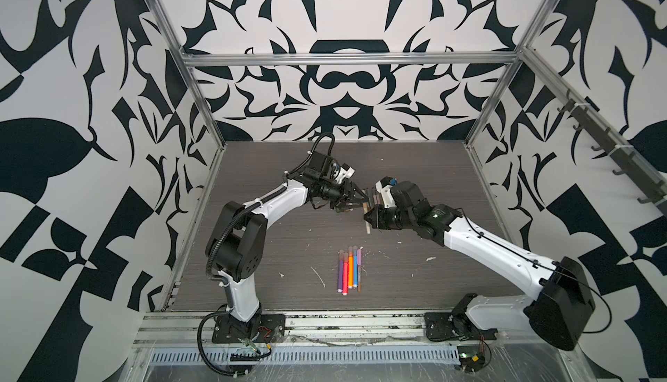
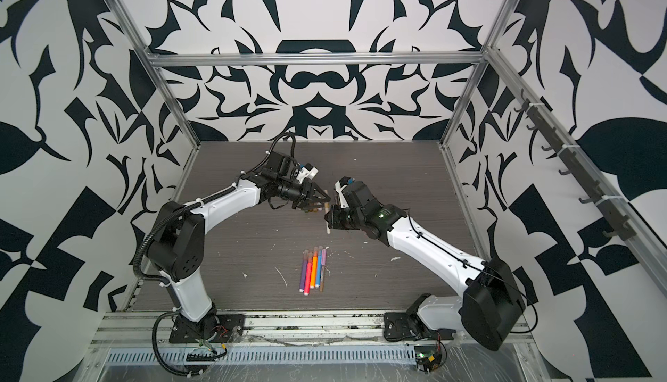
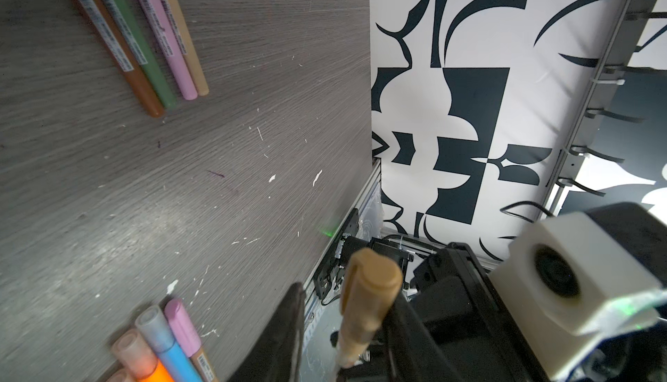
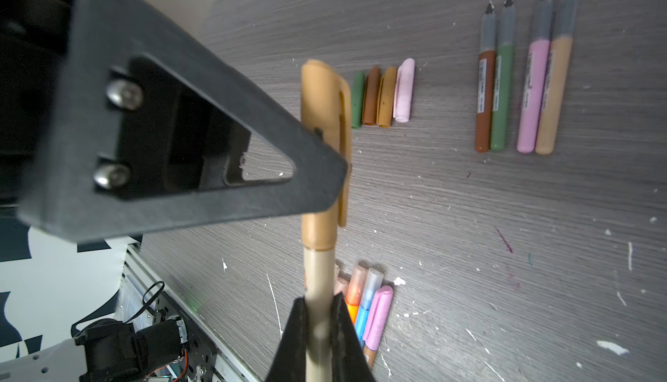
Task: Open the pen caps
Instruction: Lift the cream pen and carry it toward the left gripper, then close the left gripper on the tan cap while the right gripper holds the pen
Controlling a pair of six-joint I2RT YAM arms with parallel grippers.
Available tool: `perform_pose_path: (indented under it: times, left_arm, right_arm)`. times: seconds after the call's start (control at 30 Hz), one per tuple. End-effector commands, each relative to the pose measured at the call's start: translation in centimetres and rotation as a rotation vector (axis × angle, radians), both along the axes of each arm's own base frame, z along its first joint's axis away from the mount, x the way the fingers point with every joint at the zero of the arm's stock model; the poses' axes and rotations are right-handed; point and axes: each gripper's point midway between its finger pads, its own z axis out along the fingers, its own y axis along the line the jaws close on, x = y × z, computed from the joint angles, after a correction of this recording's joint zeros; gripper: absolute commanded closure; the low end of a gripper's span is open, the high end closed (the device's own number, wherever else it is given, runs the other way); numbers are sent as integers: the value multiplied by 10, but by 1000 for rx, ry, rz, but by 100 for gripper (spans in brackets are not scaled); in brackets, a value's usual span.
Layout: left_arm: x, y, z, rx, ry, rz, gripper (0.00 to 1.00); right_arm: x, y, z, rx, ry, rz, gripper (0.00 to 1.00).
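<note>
My right gripper (image 4: 319, 304) is shut on the pale body of a tan pen (image 4: 317, 275) and holds it above the table. Its tan pen cap (image 4: 321, 109) is still seated on the pen. My left gripper (image 3: 346, 300) stands open around that cap (image 3: 371, 290). One finger lies against the cap, and the other finger (image 3: 288, 326) is a gap away. In both top views the two grippers meet at mid-table, left (image 1: 361, 199) and right (image 1: 371, 215). Several loose pen caps (image 4: 382, 97) in green, brown, tan and pink lie side by side on the table.
Several uncapped pens (image 4: 523, 80) lie in a row to the right of the loose caps. Nearer the front lies a row of capped bright pens (image 1: 349, 268) with a lilac-capped one (image 4: 379, 311). The wood-grain table (image 1: 415, 261) is flecked with white scraps. Patterned walls and aluminium rails enclose it.
</note>
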Motion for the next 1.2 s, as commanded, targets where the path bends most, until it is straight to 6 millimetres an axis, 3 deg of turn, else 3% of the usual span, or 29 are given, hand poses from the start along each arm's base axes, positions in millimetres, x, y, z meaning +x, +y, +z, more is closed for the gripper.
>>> perform_pose_path:
  times: [0.0, 0.57, 0.9, 1.0, 1.17]
  left_arm:
    - [1, -3, 2, -15, -6, -14, 61]
    - [3, -1, 3, 0, -30, -4, 62]
    - [1, -2, 4, -10, -31, -18, 93]
    - [0, -2, 7, -14, -43, -21, 100]
    - [-2, -1, 10, -21, -48, -27, 100]
  right_arm:
    - [8, 9, 26, 49, -57, 25, 100]
    - [-3, 8, 7, 68, 39, 1, 100]
    - [-3, 11, 5, 78, 55, 9, 99]
    - [-1, 9, 6, 79, 44, -4, 73]
    - [-1, 8, 6, 76, 44, -14, 68]
